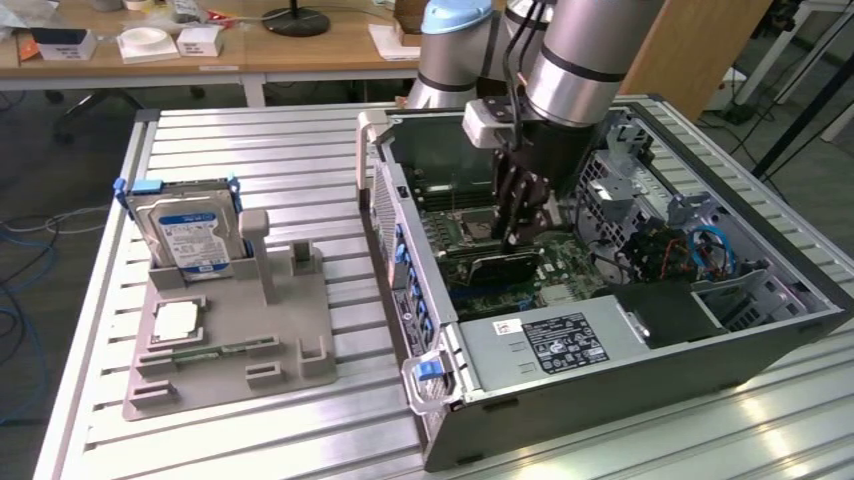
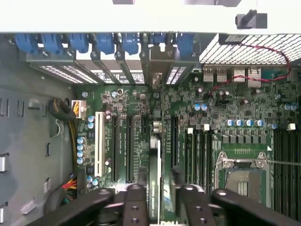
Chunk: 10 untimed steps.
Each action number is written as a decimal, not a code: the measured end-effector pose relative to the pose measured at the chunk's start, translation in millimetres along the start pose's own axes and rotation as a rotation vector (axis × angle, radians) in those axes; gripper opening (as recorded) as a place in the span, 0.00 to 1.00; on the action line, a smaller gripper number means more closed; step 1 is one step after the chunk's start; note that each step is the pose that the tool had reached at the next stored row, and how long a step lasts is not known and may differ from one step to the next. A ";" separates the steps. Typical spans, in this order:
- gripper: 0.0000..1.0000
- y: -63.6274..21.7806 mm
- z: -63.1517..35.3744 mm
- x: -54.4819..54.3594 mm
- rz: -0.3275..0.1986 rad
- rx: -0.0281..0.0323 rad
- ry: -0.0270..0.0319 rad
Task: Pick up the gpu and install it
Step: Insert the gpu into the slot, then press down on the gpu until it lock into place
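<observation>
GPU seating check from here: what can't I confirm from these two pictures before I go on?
- Exterior view: the gpu shows as a dark slab below the gripper; its lower edge shows, but the slot is hidden by the card itself.
- Wrist view: the gpu is seen edge-on, so contact with the slot cannot be told.
- Wrist view: the gripper is cut off by the picture's edge.
- Bracket engagement: too small to tell.
</observation>
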State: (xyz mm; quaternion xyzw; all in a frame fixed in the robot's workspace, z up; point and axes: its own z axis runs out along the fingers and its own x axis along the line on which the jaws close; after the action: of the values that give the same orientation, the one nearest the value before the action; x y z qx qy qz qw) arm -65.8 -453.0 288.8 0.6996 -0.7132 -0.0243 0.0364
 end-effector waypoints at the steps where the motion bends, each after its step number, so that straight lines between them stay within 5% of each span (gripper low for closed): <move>1: 0.31 0.0 -0.1 0.0 0.000 -0.0001 0.0003; 4: 0.11 0.0 -0.1 0.0 0.000 -0.0001 0.0001; 10: 0.11 0.0 -0.1 0.0 0.000 -0.0001 0.0002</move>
State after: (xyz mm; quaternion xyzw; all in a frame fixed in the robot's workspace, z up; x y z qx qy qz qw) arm -65.8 -453.1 288.9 0.6996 -0.7132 -0.0243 0.0364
